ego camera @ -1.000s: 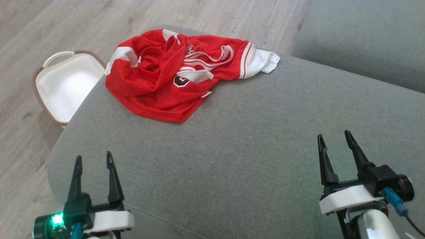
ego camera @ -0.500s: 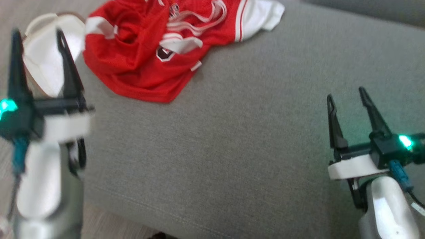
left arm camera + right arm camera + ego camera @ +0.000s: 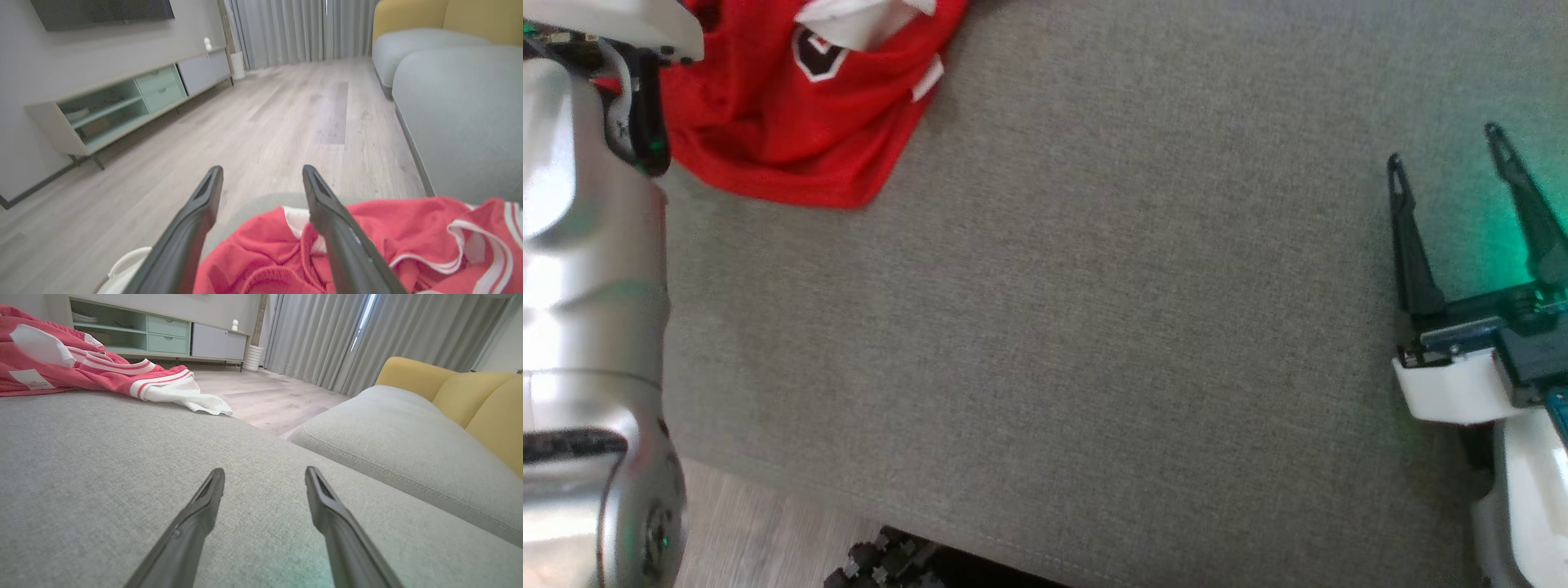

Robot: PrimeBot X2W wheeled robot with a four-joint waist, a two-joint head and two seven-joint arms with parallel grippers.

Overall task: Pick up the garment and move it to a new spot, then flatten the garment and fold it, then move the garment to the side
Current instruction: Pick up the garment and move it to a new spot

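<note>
left hand (image 3: 261, 171) open, empty, just over the crumpled red garment (image 3: 388, 228) on the sofa cushion (image 3: 1094, 327), cloth spreading to its right. right hand (image 3: 1441, 143) open, empty; garment well apart, off to its left. left arm nearer.

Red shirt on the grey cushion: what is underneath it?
The red garment lies crumpled on the grey cushion, whose fabric shows bare all along its near hem. Whatever sits beneath the bunched folds is covered, so I cannot tell if anything else is there.
</note>
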